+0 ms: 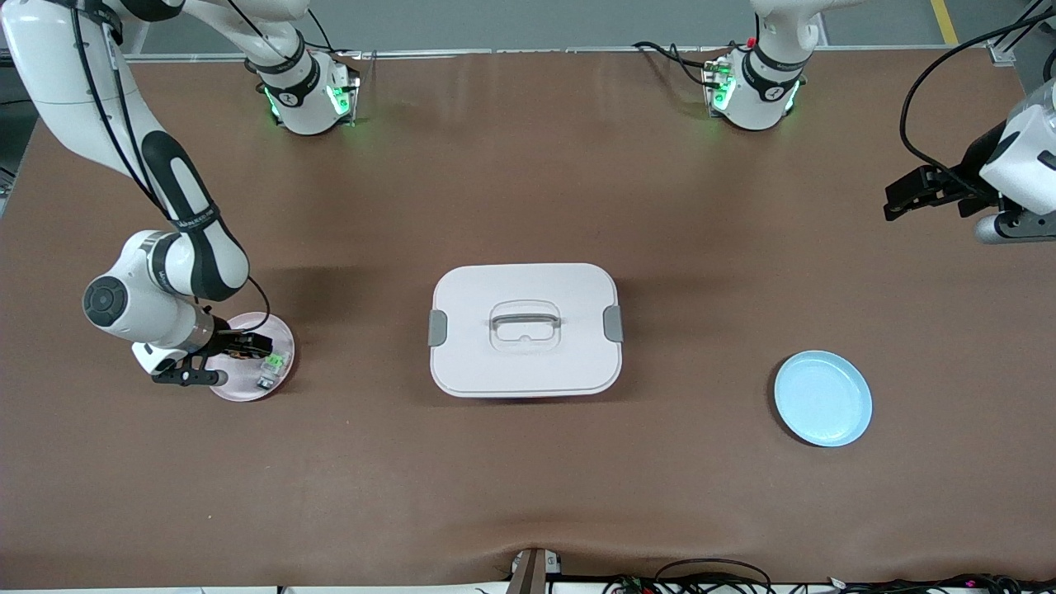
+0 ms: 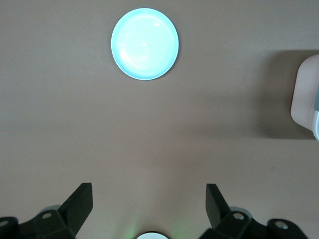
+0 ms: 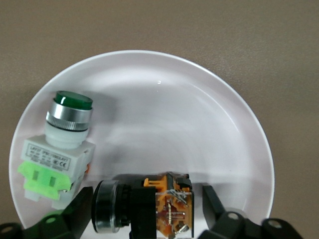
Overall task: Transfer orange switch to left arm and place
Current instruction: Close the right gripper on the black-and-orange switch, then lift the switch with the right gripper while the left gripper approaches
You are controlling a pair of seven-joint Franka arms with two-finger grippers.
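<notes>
Over the pink plate [image 3: 209, 124], right claw [image 3: 144, 209] straddles orange switch [image 3: 159, 209].

Table [image 1: 528, 495] covered w/ matte brown sheet, smooth at edge nearest front cam; lighting even, diffuse, soft shadows only. Along top of front view a grey floor strip [image 1: 528, 21] w/ a yellow line [image 1: 945, 21] at the left arm's end. Black cables [image 1: 718, 573] and a small bracket [image 1: 532, 569] sit at table edge nearest front cam.
</notes>
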